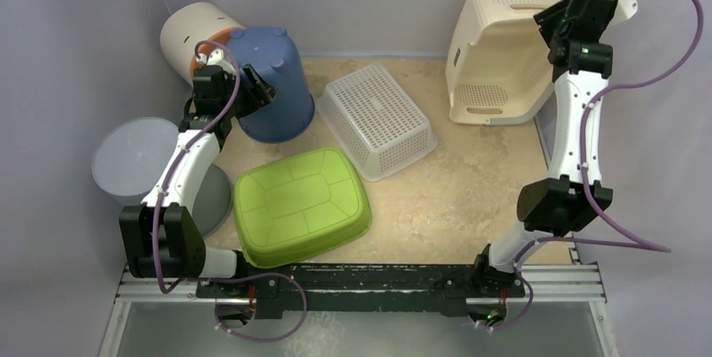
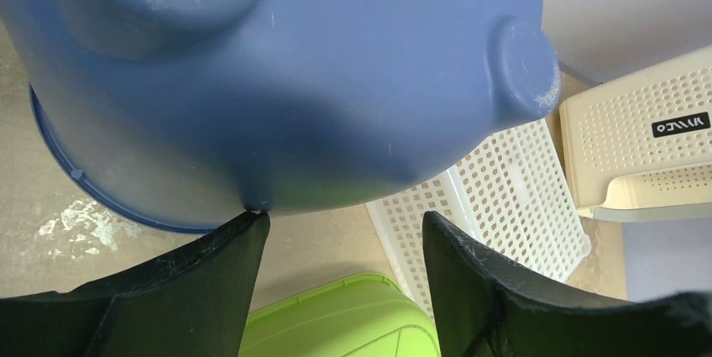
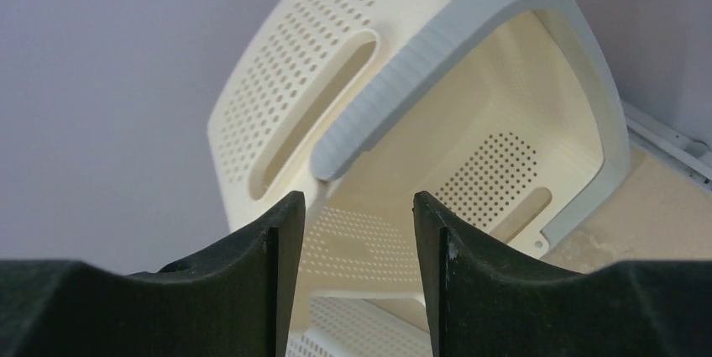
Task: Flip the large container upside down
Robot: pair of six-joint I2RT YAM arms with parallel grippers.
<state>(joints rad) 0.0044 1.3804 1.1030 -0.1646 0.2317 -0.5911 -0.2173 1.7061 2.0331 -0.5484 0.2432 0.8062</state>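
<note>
The large cream laundry basket (image 1: 495, 55) with a grey rim (image 3: 437, 46) stands tipped on its side at the back right, its opening facing the front right. My right gripper (image 1: 544, 23) is open and empty, high beside the basket's upper rim; in the right wrist view (image 3: 357, 202) the rim lies just beyond the fingertips, untouched. My left gripper (image 1: 256, 92) is open and empty against the upside-down blue bucket (image 1: 273, 84). In the left wrist view (image 2: 344, 223) the left fingertip (image 2: 252, 227) touches the bucket's wall (image 2: 294, 80).
A white perforated basket (image 1: 382, 118) lies upside down mid-table, and a green tub (image 1: 301, 203) lies upside down in front of it. A white cylinder bin (image 1: 193, 34) leans at the back left. A grey round bin (image 1: 134, 155) stands at the left edge.
</note>
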